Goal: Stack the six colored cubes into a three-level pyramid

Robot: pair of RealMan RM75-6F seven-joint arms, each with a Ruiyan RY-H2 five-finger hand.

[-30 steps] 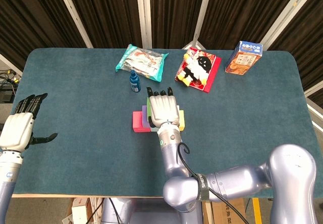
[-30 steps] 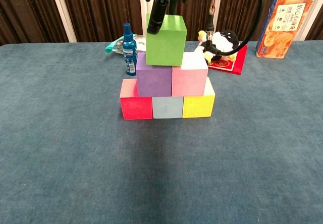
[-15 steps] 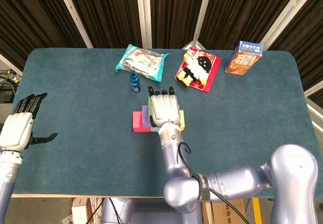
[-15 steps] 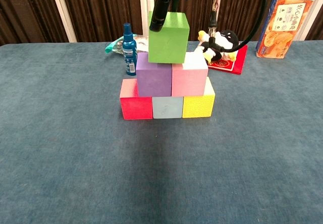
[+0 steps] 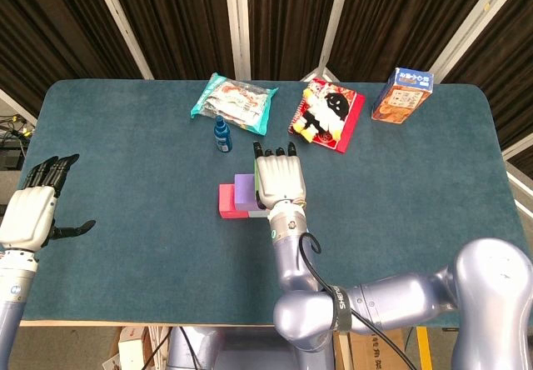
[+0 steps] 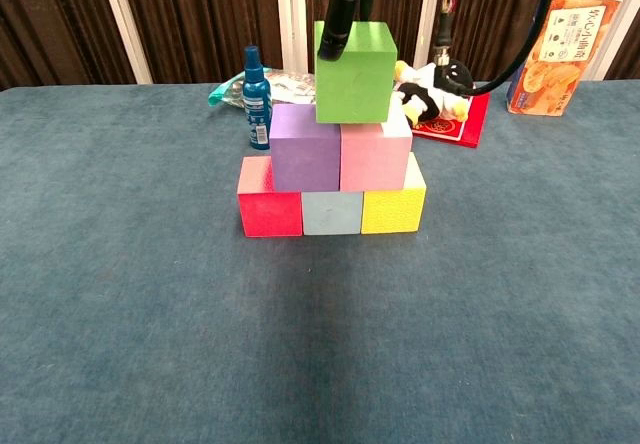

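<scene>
In the chest view the red cube (image 6: 269, 205), light blue cube (image 6: 332, 212) and yellow cube (image 6: 394, 207) form the bottom row. On them sit the purple cube (image 6: 305, 148) and pink cube (image 6: 376, 154). My right hand (image 5: 278, 179) grips the green cube (image 6: 355, 72) from above, just over the seam of the purple and pink cubes; whether it touches them I cannot tell. From the head view the hand hides most of the stack, leaving the red cube (image 5: 226, 201) and purple cube (image 5: 244, 191) visible. My left hand (image 5: 35, 207) is open at the table's left edge.
A blue spray bottle (image 6: 257, 99) stands just behind the stack's left side. Further back lie a snack bag (image 5: 234, 102), a red package with a plush toy (image 5: 326, 112) and an orange carton (image 5: 401, 95). The blue table (image 5: 125, 187) stretches wide on both sides.
My right hand has carried the green cube to the right, from over the purple cube to over the purple-pink seam. The left hand has not moved.
</scene>
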